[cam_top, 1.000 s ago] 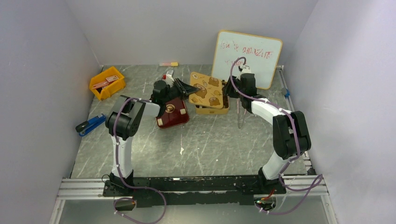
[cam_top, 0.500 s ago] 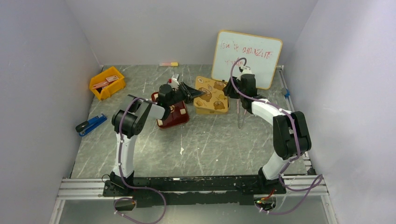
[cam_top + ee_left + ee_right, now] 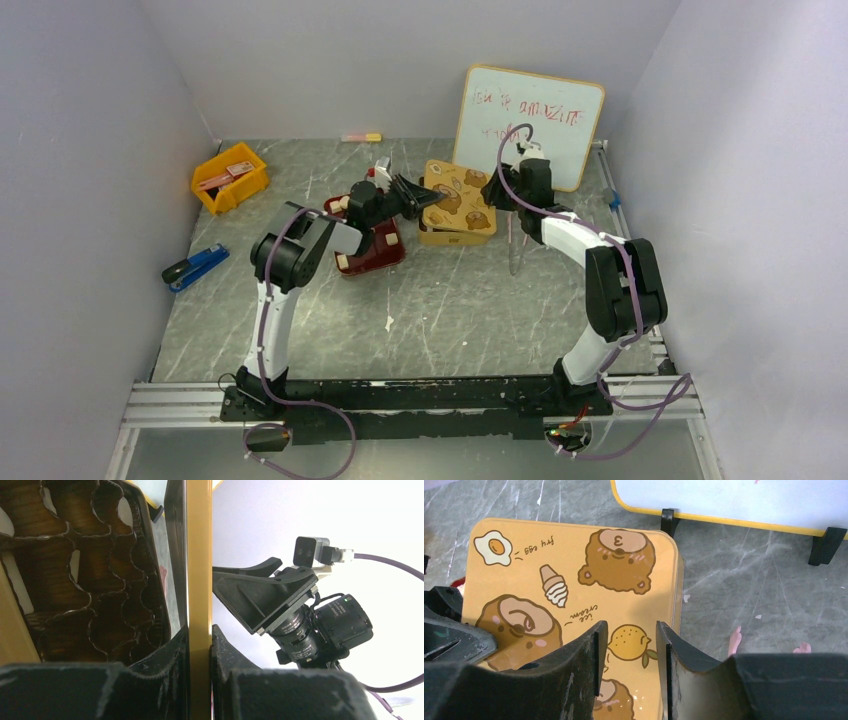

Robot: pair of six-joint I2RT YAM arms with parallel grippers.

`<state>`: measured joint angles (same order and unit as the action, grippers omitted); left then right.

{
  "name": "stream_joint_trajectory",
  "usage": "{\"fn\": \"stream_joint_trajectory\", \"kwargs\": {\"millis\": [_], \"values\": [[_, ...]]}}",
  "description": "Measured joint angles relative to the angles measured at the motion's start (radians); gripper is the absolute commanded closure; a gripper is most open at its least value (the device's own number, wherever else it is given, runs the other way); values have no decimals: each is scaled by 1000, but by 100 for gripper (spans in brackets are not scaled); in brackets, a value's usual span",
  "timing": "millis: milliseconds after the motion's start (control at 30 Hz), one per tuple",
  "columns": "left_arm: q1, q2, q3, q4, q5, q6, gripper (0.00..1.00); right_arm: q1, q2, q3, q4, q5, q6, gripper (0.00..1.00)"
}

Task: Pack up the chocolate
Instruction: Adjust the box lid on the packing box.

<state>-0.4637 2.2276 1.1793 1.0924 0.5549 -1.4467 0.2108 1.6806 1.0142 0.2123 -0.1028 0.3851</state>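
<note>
My left gripper (image 3: pixel 425 197) is shut on the edge of the gold lid with bear pictures (image 3: pixel 462 200) and holds it over the gold tin base (image 3: pixel 455 238). In the left wrist view the fingers (image 3: pixel 199 630) pinch the lid's gold rim (image 3: pixel 199 555); a dark brown compartment insert (image 3: pixel 90 590) shows to the left. My right gripper (image 3: pixel 497 192) is open just above the lid's right side (image 3: pixel 569 560), jaws (image 3: pixel 631 630) over the lemon picture. A few small pale chocolate pieces (image 3: pixel 382 238) lie on the dark red tray (image 3: pixel 365 255) to the left of the tin.
A whiteboard (image 3: pixel 530 120) stands behind the tin. A yellow bin (image 3: pixel 230 178) is at the back left, a blue tool (image 3: pixel 195 265) at the left edge, a marker (image 3: pixel 360 137) by the back wall. A thin pink-tipped stick (image 3: pixel 515 250) lies right of the tin.
My left gripper has carried the gold lid to the right and brought it down flatter over the tin base. The right gripper has barely moved.
</note>
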Motion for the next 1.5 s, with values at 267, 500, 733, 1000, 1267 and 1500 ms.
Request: {"fn": "stream_joint_trajectory", "kwargs": {"millis": [267,500,733,1000,1267,1500], "values": [[-9,32,19,2,-30,-10,95,-8,5,0,21,-3,0,56],[-10,32,22,2,-43,-6,95,-8,41,0,34,-7,0,56],[-10,32,37,-6,-54,-2,95,-8,57,0,37,-10,0,56],[-10,35,48,-23,-55,18,95,-10,64,0,44,-10,0,56],[-9,37,48,-43,-56,35,95,-10,69,0,45,-11,0,56],[-6,39,48,-69,-56,48,94,-10,88,0,51,-11,0,56]]}}
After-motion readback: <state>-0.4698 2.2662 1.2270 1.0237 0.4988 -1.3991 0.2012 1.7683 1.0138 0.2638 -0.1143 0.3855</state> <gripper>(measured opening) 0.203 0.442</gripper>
